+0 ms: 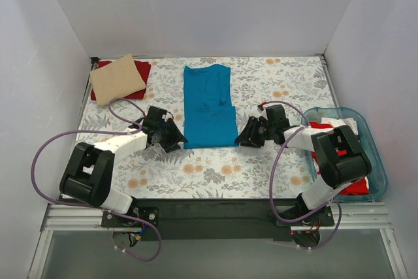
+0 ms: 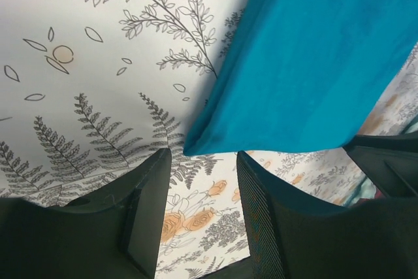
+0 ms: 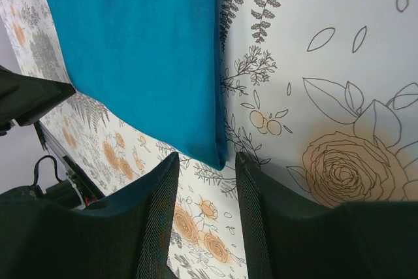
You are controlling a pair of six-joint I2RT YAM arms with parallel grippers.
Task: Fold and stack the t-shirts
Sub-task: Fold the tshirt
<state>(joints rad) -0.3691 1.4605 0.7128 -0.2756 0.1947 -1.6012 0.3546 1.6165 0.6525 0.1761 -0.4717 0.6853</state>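
A teal-blue t-shirt (image 1: 209, 106) lies as a long folded strip in the middle of the floral cloth. My left gripper (image 1: 172, 138) sits at its near left corner, my right gripper (image 1: 244, 135) at its near right corner. In the left wrist view the left gripper (image 2: 203, 158) is open and empty, the teal shirt's (image 2: 307, 63) corner just beyond the fingertips. The right gripper (image 3: 208, 161) is likewise open and empty, just short of the teal shirt's (image 3: 137, 50) corner. A folded tan t-shirt (image 1: 116, 80) rests on a folded red t-shirt (image 1: 142, 70) at the far left.
A clear blue-tinted tub (image 1: 373, 161) at the right edge holds red cloth (image 1: 356, 187) and something white (image 1: 343, 124). White walls close in the back and both sides. The floral table cloth (image 1: 215, 171) shows between the arms.
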